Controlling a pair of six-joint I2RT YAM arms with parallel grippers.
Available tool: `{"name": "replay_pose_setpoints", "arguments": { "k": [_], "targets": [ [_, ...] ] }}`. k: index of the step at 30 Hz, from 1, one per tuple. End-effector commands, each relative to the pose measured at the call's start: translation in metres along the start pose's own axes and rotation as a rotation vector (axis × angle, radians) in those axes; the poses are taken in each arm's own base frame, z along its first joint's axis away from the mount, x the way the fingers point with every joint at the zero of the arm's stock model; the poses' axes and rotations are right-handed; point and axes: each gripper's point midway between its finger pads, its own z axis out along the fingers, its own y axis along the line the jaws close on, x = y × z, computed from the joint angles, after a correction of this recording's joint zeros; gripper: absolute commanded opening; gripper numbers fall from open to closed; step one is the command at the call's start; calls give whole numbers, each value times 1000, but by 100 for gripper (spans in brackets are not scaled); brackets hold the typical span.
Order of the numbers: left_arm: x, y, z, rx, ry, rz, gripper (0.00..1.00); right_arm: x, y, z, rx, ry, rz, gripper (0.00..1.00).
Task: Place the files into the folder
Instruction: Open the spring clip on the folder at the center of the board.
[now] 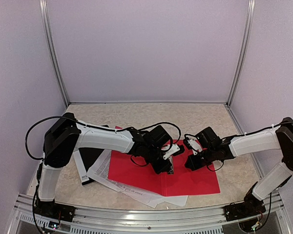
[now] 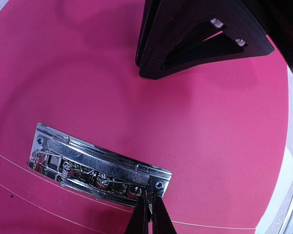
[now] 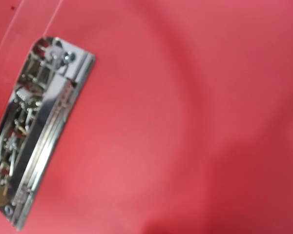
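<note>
White files lie spread at left, partly under the open red folder. Left gripper, clenched, meets the metal clip at its end. Right gripper, closed and empty, hangs nearby.

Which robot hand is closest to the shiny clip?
The left gripper. Its closed fingertips are right at one end of the metal clip in the red folder, while the right gripper is farther away, over plain red cover.

Beige speckled tabletop; black flat item, perhaps clipboard, lying left side.
</note>
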Motion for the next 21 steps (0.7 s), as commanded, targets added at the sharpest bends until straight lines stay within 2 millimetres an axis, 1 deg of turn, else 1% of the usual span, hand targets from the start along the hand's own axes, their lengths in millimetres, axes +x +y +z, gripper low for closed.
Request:
{"name": "replay_pose_setpoints", "arguments": {
  "k": [1, 16, 21],
  "targets": [
    [6, -7, 11, 5, 27, 13, 0, 9, -6, 4, 7, 27, 7, 7],
    [18, -12, 28, 17, 78, 16, 0, 17, -9, 8, 15, 51, 9, 6],
    [27, -16, 35, 16, 116, 37, 0, 18, -9, 11, 13, 55, 11, 5]
  ]
}}
